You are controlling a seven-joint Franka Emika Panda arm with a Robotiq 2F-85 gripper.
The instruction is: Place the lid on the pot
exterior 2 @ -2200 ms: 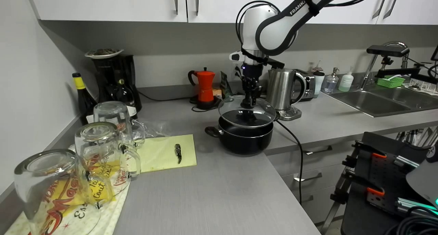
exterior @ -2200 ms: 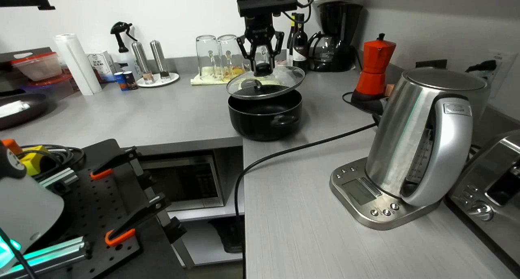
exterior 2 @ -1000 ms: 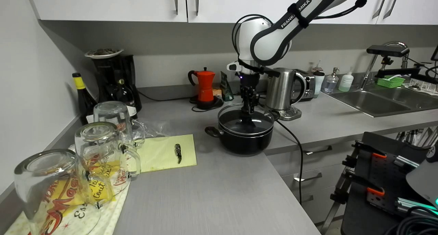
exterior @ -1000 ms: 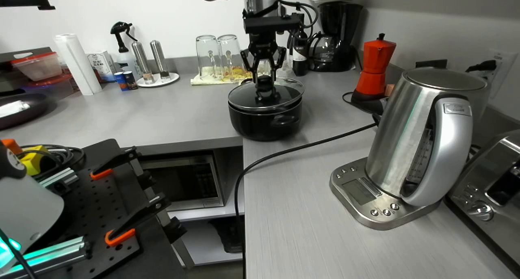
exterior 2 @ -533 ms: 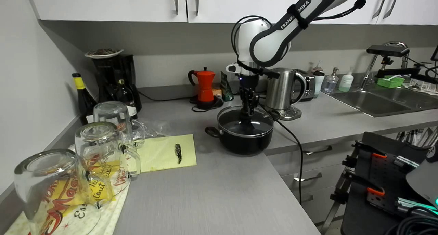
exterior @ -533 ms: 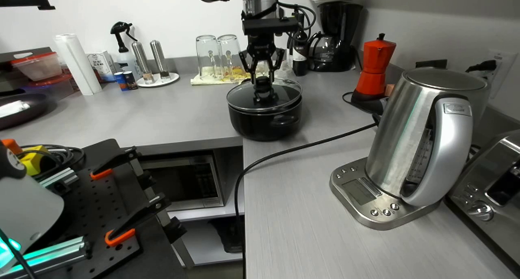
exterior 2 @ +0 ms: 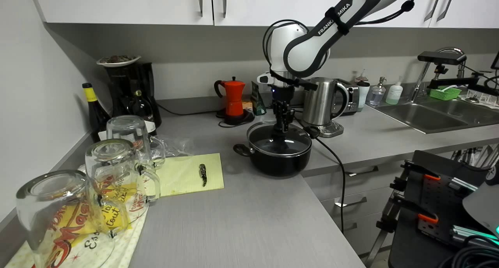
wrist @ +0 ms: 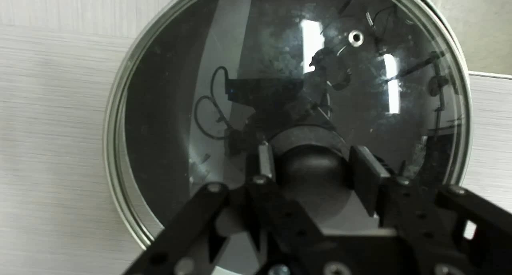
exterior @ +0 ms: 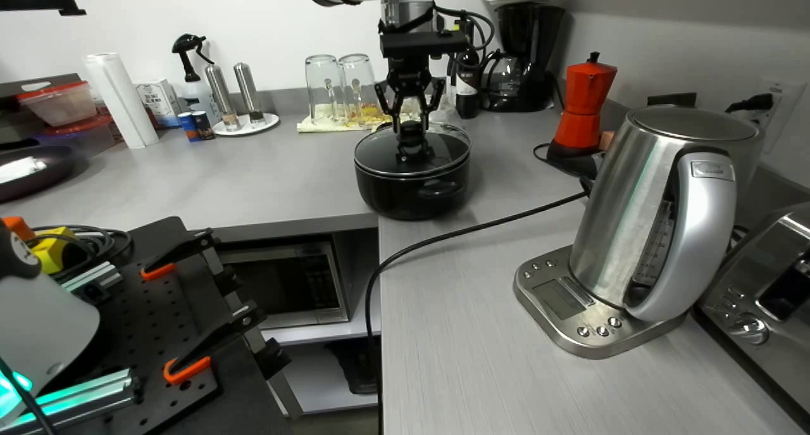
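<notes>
Black and jointed, the gripper [wrist: 315, 167] appears clamped about the dark knob [wrist: 314, 159] at the centre of the glass lid [wrist: 280, 95], its fingers [wrist: 370, 179] flanking the knob on both sides. Beyond the knob, clear glass spreads to a metal rim that lies roughly level over the mouth of the black pot [exterior: 408, 197] in both exterior views. Placing looks all but done; letting go is probably what remains. The fit is harder to trust: the wrist view shows a pale crescent just inside the rim at left and a dark sliver, likely the pot, outside it at upper right, so the lid may sit slightly off centre. If so, releasing now could let it rock or slip. Rising before the fingers spread clear would lift the lid away, and a sideways pull could drag the pot, which stands beside the inner corner of the grey countertop [exterior: 455, 308]. Farther out, a black cord [exterior 2: 344, 190] passes near the pot and hangs over the edge, a possible snag; the steel kettle [exterior: 614, 213] stands beyond.
</notes>
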